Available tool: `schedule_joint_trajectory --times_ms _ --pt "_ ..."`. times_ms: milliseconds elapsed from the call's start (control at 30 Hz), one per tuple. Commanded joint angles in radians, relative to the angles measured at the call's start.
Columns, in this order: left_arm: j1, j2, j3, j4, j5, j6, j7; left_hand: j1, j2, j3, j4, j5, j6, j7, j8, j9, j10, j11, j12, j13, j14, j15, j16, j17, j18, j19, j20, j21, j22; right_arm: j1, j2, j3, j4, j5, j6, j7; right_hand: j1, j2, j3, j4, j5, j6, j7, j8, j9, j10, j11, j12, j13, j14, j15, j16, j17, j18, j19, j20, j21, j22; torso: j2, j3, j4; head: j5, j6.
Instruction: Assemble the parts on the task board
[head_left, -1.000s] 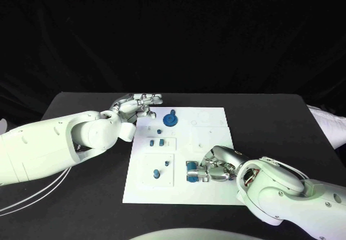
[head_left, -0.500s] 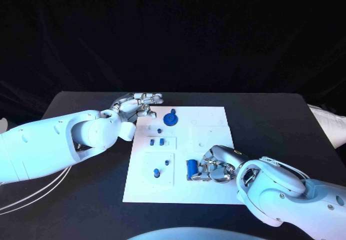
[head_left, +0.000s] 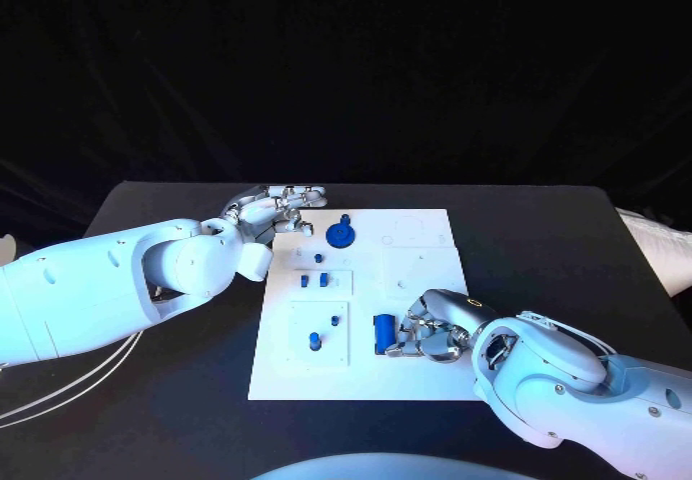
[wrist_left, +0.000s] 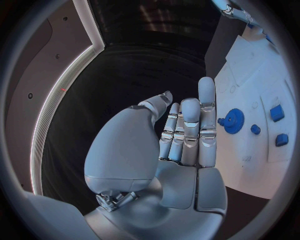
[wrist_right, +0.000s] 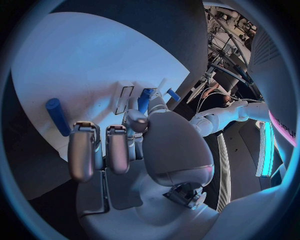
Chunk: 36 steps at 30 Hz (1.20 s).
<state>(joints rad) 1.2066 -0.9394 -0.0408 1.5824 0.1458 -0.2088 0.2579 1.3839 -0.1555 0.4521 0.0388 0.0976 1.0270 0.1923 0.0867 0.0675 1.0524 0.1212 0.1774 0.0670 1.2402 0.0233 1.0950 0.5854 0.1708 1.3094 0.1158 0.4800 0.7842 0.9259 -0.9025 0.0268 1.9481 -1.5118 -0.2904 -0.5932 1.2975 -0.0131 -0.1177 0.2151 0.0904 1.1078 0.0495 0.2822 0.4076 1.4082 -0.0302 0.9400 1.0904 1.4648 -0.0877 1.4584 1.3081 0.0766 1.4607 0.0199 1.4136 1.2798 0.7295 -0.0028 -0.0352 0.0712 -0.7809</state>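
On the black table (head_left: 577, 250), item by item.

Task board (head_left: 418, 385): white plate at table centre, lying flat, its long side running from 12 to 6 o'clock in the head view.

Blue cylinder (head_left: 384, 333): the part in hand for this step, lying on its side on the board at about 5 o'clock from the board's middle, long axis roughly 12 to 6. In the right wrist view it lies in its holder on the white surface (wrist_right: 57, 116), just beyond the fingertips and apart from them.

Right hand (head_left: 433, 335): at 3 o'clock of the cylinder, fingers curled toward it. They appear to close on nothing; whether any fingertip touches the part cannot be told from the head view.

Left hand (head_left: 271, 213): off the board's far left corner at about 10 o'clock, fingers straight and close together, holding nothing, palm bare in the left wrist view (wrist_left: 181, 150).

Blue gear (head_left: 340, 237): round part near the board's 12 o'clock end.

Small blue pieces (head_left: 325, 280): in the left-hand column of the board, at 9 to 7 o'clock of its middle.

Handling judgement: the cylinder sits in a holder that keeps it from rolling, and the right hand should take it across its width, thumb opposing the fingers, before lifting. Tip it upright only once it is firmly held, then line it up over its seat before pressing. Which seat it belongs to cannot be told. The left hand could steady the board's edge.
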Motion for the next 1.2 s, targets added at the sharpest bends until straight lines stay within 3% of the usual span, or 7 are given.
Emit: schedule_joint_trajectory --times_ms 33,233,400,500,800,967,1200 --pt "0.000 -0.001 0.000 0.001 0.003 0.022 0.000 -0.004 0.005 -0.002 -0.005 0.006 -0.006 -0.004 0.005 0.001 -0.007 -0.001 0.006 -0.001 -0.007 0.003 0.004 -0.001 0.009 -0.008 0.001 -0.006 -0.001 0.000 -0.004 0.001 0.002 -0.012 0.018 0.006 -0.008 -0.029 -0.020 0.003 -0.002 0.003 -0.001 0.000 0.002 0.003 0.003 -0.005 -0.002 0.067 -0.005 0.004 0.035 -0.017 0.002 -0.006 0.004 -0.002 -0.001 0.0000 -0.0017 0.001 0.001" --pt "0.000 -0.003 0.000 0.000 0.003 0.023 -0.003 -0.004 0.006 -0.002 -0.005 0.006 -0.006 -0.004 0.005 0.001 -0.008 -0.001 0.006 0.000 -0.008 0.003 0.004 -0.001 0.009 -0.008 0.001 -0.006 -0.001 0.000 -0.034 0.001 0.024 0.005 0.003 0.025 -0.052 -0.078 -0.072 0.046 -0.038 -0.002 0.000 -0.005 0.009 -0.005 0.004 -0.025 -0.010 0.065 -0.004 -0.002 0.027 -0.015 -0.003 -0.004 -0.001 -0.010 -0.001 0.0002 -0.0018 0.000 0.001" --pt "0.000 -0.004 0.000 0.000 0.003 0.024 -0.003 -0.004 0.007 -0.002 -0.005 0.006 -0.006 -0.004 0.006 0.001 -0.009 -0.002 0.007 0.000 -0.008 0.003 0.004 -0.003 0.009 -0.009 0.001 -0.006 -0.001 0.001 -0.074 0.002 0.050 0.015 -0.032 0.040 -0.047 -0.088 -0.075 0.061 -0.037 -0.010 0.002 -0.010 0.010 -0.018 0.006 -0.065 -0.036 0.063 -0.003 -0.006 0.019 -0.013 -0.006 -0.004 -0.005 -0.017 -0.002 -0.0002 -0.0027 -0.002 0.002" --pt "0.000 -0.005 -0.001 0.000 0.003 0.024 -0.003 -0.004 0.007 -0.002 -0.005 0.006 -0.006 -0.004 0.006 0.001 -0.009 -0.002 0.007 0.000 -0.008 0.003 0.004 -0.003 0.009 -0.009 0.001 -0.006 -0.001 0.004 -0.107 0.003 0.065 0.024 -0.066 0.052 -0.014 -0.069 -0.061 0.058 -0.023 -0.026 0.008 -0.023 0.008 -0.027 0.011 -0.087 -0.049 0.062 0.001 -0.008 0.018 -0.013 -0.007 -0.001 -0.007 -0.018 -0.001 -0.0009 -0.0028 -0.005 0.003" --pt "0.000 -0.008 -0.001 0.002 0.003 0.021 -0.002 -0.004 0.007 -0.002 -0.005 0.006 -0.006 -0.004 0.006 0.001 -0.009 -0.002 0.007 0.000 -0.008 0.003 0.004 -0.003 0.009 -0.009 0.001 -0.006 -0.001 0.035 -0.215 0.005 0.092 0.040 -0.110 0.066 0.080 0.026 -0.018 0.026 0.104 -0.049 0.026 -0.078 -0.026 -0.028 0.023 -0.102 -0.055 0.064 0.011 -0.007 0.022 -0.014 -0.005 0.009 -0.004 -0.012 -0.001 -0.0007 -0.0021 -0.015 0.006" --pt "0.000 -0.009 -0.002 0.004 0.003 0.021 -0.001 -0.004 0.007 -0.002 -0.005 0.006 -0.006 -0.004 0.006 0.001 -0.009 -0.002 0.007 0.000 -0.008 0.003 0.004 -0.003 0.009 -0.009 0.001 -0.006 -0.001 0.041 -0.241 0.005 0.085 0.015 -0.081 0.053 0.088 0.048 -0.006 0.029 0.118 -0.034 0.024 -0.090 -0.039 -0.022 0.022 -0.098 -0.051 0.065 0.011 -0.004 0.028 -0.016 -0.002 0.010 0.000 -0.003 0.000 0.0001 -0.0025 -0.020 0.009" --pt "0.000 -0.007 -0.002 0.006 0.003 0.022 -0.001 -0.004 0.007 -0.002 -0.005 0.006 -0.006 -0.004 0.006 0.001 -0.009 -0.002 0.007 0.000 -0.008 0.003 0.004 -0.003 0.009 -0.009 0.001 -0.006 -0.001 0.039 -0.247 0.004 0.060 -0.041 -0.036 0.021 0.075 0.053 -0.010 0.043 0.119 0.008 0.014 -0.092 -0.046 -0.014 0.015 -0.094 -0.045 0.065 0.006 -0.003 0.031 -0.016 -0.001 0.007 0.002 0.000 -0.001 -0.0004 -0.0014 -0.034 0.012"
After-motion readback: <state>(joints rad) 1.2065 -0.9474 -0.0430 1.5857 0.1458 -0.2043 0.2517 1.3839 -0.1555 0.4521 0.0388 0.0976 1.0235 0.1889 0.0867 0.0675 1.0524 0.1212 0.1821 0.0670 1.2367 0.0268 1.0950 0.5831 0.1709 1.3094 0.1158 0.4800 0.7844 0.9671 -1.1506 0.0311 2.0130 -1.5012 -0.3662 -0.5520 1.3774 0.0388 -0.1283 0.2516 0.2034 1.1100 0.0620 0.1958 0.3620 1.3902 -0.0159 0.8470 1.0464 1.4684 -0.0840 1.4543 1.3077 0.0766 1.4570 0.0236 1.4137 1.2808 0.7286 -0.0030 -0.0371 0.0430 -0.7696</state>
